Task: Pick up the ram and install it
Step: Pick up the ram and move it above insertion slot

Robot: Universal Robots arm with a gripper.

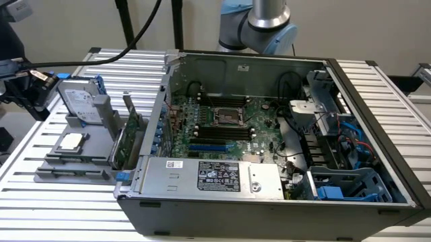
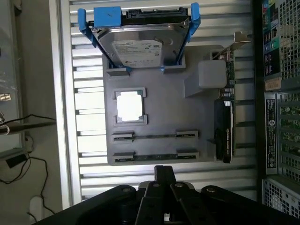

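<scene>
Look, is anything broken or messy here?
Nothing stands out. The hard drive, chip and card sit neatly in the gray holder; the open computer case looks tidy, nothing spilled.

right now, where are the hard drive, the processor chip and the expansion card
hard drive (image 2: 143, 44): wrist view, middle of its metal face
processor chip (image 2: 130, 105): wrist view, centre of its bright lid
expansion card (image 2: 224, 135): wrist view, on its black section

The caddy (image 2: 107, 18) is blue, the drive (image 2: 140, 47) silver, the tray (image 2: 164, 115) grey, the motherboard (image 1: 263, 118) green.
</scene>
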